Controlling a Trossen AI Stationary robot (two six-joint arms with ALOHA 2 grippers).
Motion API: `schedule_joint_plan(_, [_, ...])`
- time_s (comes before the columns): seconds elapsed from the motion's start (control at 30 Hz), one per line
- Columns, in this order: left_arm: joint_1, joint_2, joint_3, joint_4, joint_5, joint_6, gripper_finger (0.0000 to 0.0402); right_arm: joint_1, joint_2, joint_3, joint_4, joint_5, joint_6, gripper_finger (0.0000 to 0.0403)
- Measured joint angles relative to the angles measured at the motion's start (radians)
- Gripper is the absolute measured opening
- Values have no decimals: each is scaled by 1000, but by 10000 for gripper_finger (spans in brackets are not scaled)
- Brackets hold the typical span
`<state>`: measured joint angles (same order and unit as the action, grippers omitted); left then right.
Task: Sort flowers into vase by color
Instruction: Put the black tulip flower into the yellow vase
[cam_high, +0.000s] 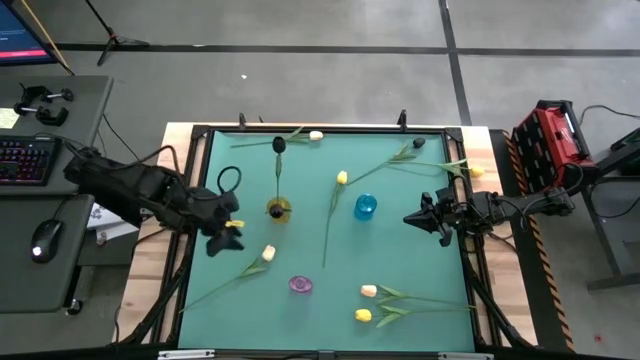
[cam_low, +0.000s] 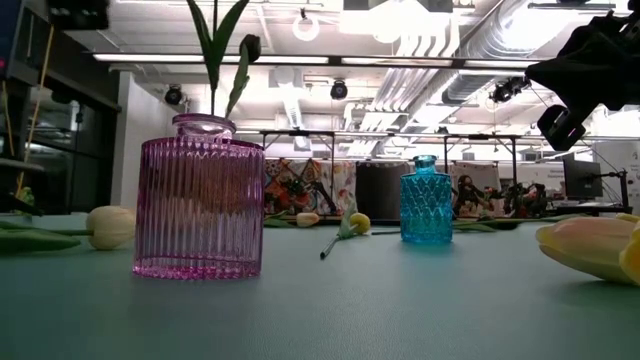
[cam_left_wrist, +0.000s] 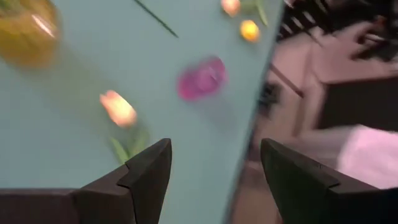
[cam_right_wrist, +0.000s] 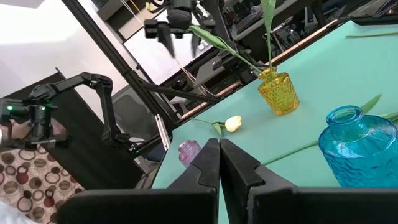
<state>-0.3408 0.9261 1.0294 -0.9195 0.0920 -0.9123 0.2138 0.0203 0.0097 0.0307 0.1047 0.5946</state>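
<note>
The left claw (cam_high: 228, 238) hangs at the left edge of the tabletop (cam_high: 300, 240), its dark, angular fingers (cam_left_wrist: 149, 171) spread wide with nothing between them. The right claw (cam_high: 418, 219) waits over the right side, fingers pressed together and empty.

The tabletop is a smooth teal mat in a black frame set on pale wood, on a grey concrete floor; a desk with a keyboard (cam_high: 25, 160) and mouse stands to the left, a red case (cam_high: 548, 140) to the right. Beyond, bright ceiling lights and exposed ducts.

Three small glass vases stand on the mat. The yellow vase (cam_high: 279, 210), faceted, holds two black tulips (cam_high: 279, 145) on thin green stems. The blue vase (cam_low: 427, 200), diamond-patterned with a narrow neck, looks empty. The ribbed purple vase (cam_low: 200, 205) sits near the front; whether it holds anything I cannot tell.

The other flowers lie loose: a cream-peach tulip (cam_high: 268, 253) just beside the left claw, a yellow tulip (cam_high: 342, 178) mid-mat, and a peach and yellow pair (cam_high: 366, 303) at the front.
</note>
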Motion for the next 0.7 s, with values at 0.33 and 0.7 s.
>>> schedule_joint_plan(0.33, [0,-15,0,5,-131,-80,235,0,0,0,9,8,25,0])
schedule_joint_plan(0.7, [23,-9,0,4,-517,5,235,0,2,0,146,597,411,0])
